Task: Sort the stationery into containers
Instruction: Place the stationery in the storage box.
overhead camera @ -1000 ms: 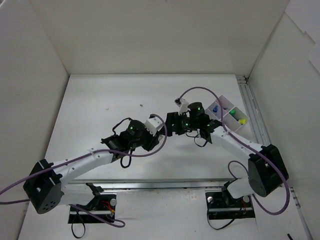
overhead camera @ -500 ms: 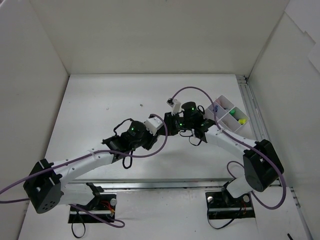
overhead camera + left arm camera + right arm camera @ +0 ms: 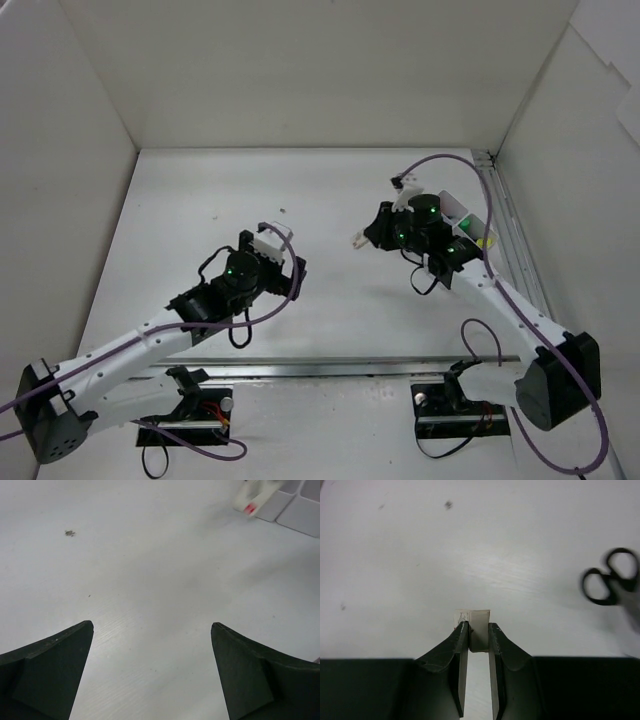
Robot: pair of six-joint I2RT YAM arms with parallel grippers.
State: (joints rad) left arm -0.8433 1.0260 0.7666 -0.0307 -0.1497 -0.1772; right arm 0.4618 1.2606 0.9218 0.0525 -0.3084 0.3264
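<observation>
A beige eraser [image 3: 480, 616] is pinched between the fingers of my right gripper [image 3: 478, 625], which is shut on it above the bare table. The top view shows this eraser [image 3: 360, 241] sticking out left of the right gripper [image 3: 372, 236], just left of the white containers tray [image 3: 458, 206]. My left gripper [image 3: 152, 625] is open and holds nothing. It sits left of centre [image 3: 283, 251], well apart from the eraser [image 3: 251, 503]. Black-handled scissors [image 3: 612, 576] appear blurred at the right of the right wrist view.
The right arm covers most of the tray; a yellow-green item [image 3: 486, 241] shows in one compartment. Tray walls [image 3: 295, 511] are at the far right of the left wrist view. White walls enclose the table. A small dark speck [image 3: 70, 532] lies on the surface.
The left gripper opened and drew back to the left. The right gripper closed on the eraser and carried it right, toward the tray.
</observation>
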